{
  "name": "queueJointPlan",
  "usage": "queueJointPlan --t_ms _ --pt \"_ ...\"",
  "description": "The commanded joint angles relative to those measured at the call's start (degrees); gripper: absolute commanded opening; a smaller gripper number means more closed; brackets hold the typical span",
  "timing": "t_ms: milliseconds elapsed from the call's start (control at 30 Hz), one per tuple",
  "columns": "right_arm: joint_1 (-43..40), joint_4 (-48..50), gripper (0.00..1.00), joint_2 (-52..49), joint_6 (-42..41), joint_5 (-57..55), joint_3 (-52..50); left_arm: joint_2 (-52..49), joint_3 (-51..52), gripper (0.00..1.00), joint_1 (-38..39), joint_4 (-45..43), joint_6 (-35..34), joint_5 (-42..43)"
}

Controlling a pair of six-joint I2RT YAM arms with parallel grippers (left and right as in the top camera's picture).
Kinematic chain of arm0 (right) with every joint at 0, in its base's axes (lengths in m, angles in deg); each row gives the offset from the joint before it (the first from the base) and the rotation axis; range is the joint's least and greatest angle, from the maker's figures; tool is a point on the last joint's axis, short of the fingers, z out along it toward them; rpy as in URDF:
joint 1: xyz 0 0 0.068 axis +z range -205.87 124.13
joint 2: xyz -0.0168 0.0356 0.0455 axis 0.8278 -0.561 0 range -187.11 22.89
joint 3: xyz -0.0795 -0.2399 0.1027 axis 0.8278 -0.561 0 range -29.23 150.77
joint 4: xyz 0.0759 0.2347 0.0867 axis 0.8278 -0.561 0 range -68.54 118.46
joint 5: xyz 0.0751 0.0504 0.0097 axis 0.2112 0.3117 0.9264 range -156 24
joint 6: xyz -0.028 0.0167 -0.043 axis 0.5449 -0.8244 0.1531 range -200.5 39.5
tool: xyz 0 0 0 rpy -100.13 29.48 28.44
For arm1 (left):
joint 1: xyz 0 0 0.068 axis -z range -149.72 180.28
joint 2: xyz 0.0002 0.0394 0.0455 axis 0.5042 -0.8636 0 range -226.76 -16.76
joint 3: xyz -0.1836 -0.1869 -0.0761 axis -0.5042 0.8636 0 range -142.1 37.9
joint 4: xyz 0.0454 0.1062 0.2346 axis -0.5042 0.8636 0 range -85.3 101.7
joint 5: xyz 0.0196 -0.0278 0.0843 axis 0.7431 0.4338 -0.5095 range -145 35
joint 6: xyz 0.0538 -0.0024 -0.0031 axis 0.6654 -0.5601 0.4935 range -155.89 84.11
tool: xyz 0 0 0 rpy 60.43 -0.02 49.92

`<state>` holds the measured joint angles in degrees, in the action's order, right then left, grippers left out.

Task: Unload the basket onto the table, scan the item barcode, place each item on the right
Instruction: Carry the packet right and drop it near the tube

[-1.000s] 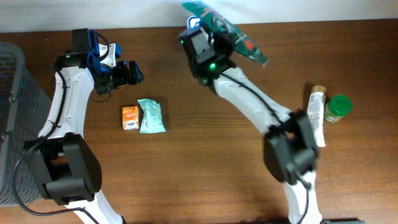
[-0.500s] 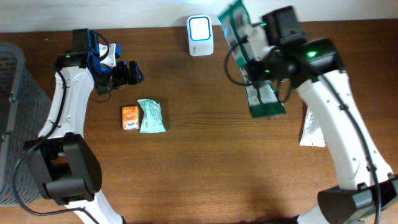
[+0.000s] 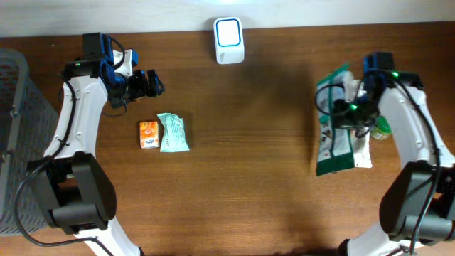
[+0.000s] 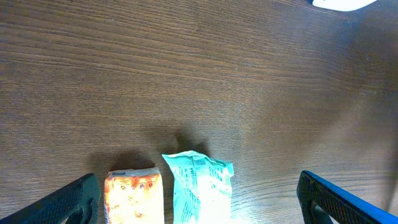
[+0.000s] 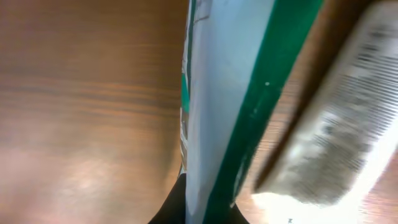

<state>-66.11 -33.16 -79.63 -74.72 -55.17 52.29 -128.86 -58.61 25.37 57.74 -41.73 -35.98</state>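
My right gripper is shut on a flat green-and-white packet at the right of the table. The packet hangs lengthwise toward the table's front. In the right wrist view the packet runs edge-on up from my dark fingertips. The white barcode scanner stands at the back centre, well away from the packet. My left gripper hangs open at the back left. Its wide-spread fingers frame an orange box and a teal packet on the table.
A white tube and a green jar lie just right of the held packet, partly hidden by it and my right arm. The tube is blurred in the right wrist view. A grey mesh basket stands at the left edge.
My right arm has swung the green packet from the scanner at the back to the right side of the table, beside the tube. The left arm has not moved.
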Motion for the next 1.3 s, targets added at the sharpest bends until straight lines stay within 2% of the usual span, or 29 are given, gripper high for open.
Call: queueJointPlan --t_ms 0,100,133,167,433,567,667,833,900,1067,1267 --pt "-4.81 1.4 0.04 -0.26 -0.31 -2.95 -1.44 0.24 -0.07 0.99 -0.24 -0.07 0.33 0.0" --pt "-7.98 1.7 0.07 -0.31 -0.31 -6.95 -1.44 0.24 -0.07 0.99 -0.24 -0.07 0.35 0.0" --pt "-9.05 1.86 0.29 -0.31 -0.31 -7.74 -1.44 0.24 -0.07 0.99 -0.24 -0.07 0.35 -0.02" --pt "-9.92 2.1 0.4 -0.31 -0.33 -7.69 -1.44 0.24 -0.07 0.99 -0.24 -0.07 0.33 0.0" --pt "-11.61 2.34 0.56 -0.31 -0.35 -7.69 -1.42 0.24 -0.07 0.99 -0.26 -0.07 0.35 -0.02" --pt "-11.61 1.95 0.57 -0.28 -0.79 -7.69 -0.83 0.24 -0.07 0.99 -0.24 -0.07 0.35 0.0" --pt "-11.47 -2.05 0.58 -0.28 -1.81 -6.73 3.34 0.24 -0.07 0.99 -0.24 -0.07 0.33 -0.02" --pt "-9.64 -8.37 0.58 -0.28 -1.77 7.93 10.91 0.24 -0.07 0.99 -0.26 -0.07 0.35 -0.02" --pt "-6.51 -8.39 0.58 -0.28 -1.75 15.45 12.46 0.24 -0.07 0.99 -0.24 -0.07 0.35 -0.02" --pt "3.58 -4.61 0.58 -0.31 -3.37 21.75 11.91 0.24 -0.07 0.99 -0.26 -0.07 0.33 0.0" --pt "17.88 4.68 0.58 -2.34 -10.1 21.73 11.13 0.24 -0.07 0.99 -0.24 -0.07 0.33 0.0"
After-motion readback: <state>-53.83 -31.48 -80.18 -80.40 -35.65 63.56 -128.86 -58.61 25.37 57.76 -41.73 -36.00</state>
